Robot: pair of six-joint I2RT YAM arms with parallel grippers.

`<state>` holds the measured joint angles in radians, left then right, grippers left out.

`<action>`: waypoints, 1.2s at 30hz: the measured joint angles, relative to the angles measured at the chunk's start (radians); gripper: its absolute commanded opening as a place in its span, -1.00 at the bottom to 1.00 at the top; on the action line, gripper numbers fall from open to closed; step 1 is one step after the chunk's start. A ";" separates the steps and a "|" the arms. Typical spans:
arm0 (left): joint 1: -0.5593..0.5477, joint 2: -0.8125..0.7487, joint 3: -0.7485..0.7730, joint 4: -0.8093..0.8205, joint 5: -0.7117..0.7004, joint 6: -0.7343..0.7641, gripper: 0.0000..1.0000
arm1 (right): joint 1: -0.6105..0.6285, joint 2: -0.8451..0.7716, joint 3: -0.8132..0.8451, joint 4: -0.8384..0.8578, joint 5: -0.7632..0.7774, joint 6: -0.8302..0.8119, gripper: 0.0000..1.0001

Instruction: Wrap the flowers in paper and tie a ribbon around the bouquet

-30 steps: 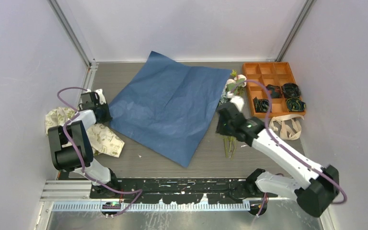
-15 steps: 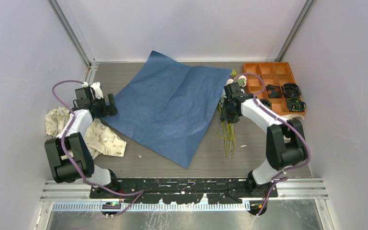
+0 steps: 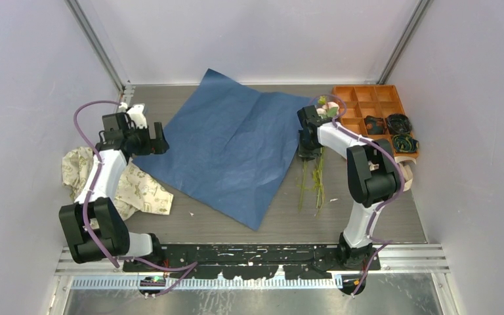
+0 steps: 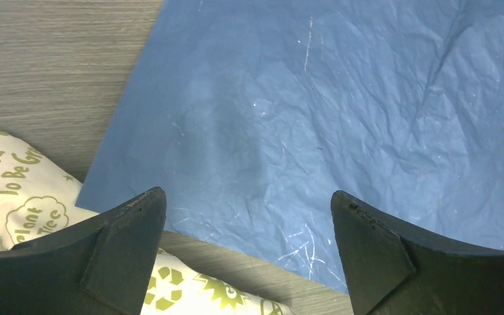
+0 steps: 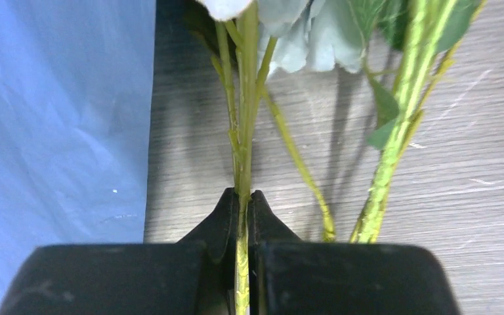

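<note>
Two arms work here. At far left a cream printed cloth (image 3: 115, 184) lies crumpled and soft on the grey wood-grain surface (image 3: 380, 210). Above it the left pincer (image 4: 249, 203) hovers over the paper's left corner, jaws wide apart and holding nothing. The paper (image 3: 230, 151) is thin, creased and matte. It lies flat with its dark blue face up, set like a diamond mid-surface.

Just beside its right edge lie the flowers (image 3: 315, 184), their long axis running near to far. The pale blooms are at the far end by the orange tray (image 3: 367, 98), and the thin green stalks trail toward the bases. The right pincer (image 5: 241, 203) is clamped on one slim stalk below a bloom, with the other stalks loose to its right.

The paper lies directly left of that pincer, so the coming move looks like a short leftward carry by the nearer right arm. The beige ribbon (image 3: 407, 174) shows partly behind that arm.
</note>
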<state>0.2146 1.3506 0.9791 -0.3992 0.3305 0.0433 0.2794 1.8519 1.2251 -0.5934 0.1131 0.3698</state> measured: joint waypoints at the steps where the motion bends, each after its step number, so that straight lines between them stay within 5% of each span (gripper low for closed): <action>1: -0.002 -0.002 0.000 -0.006 0.005 0.001 0.90 | 0.000 0.000 0.012 -0.010 0.016 -0.008 -0.98; 7: -0.003 -0.033 0.000 -0.032 0.035 0.016 0.90 | -0.001 -0.094 0.060 -0.102 0.225 -0.053 -0.98; 13: -0.005 -0.041 0.001 -0.043 0.053 0.021 0.89 | -0.006 -0.391 0.143 -0.157 0.406 -0.083 -0.98; 17: -0.006 -0.041 0.003 -0.059 0.066 0.023 0.87 | -0.010 -0.566 0.236 -0.148 0.366 -0.102 -0.98; 22: -0.006 -0.041 0.033 -0.090 0.095 0.030 0.88 | 0.044 -0.651 0.264 -0.019 0.101 -0.047 -0.98; 29: -0.008 -0.050 0.056 -0.131 0.119 0.055 0.89 | 0.327 -0.296 0.449 0.142 -0.144 0.045 -0.98; 35: -0.008 -0.080 0.056 -0.168 0.116 0.090 0.89 | 0.425 0.171 0.698 0.090 -0.161 0.071 -0.98; 36: -0.008 -0.082 0.056 -0.173 0.116 0.095 0.89 | 0.430 0.229 0.736 0.075 -0.154 0.072 -0.83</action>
<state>0.2066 1.2686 1.0348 -0.5720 0.4469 0.1387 0.7090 2.0811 1.9614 -0.5182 -0.0410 0.4419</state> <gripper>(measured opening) 0.944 0.091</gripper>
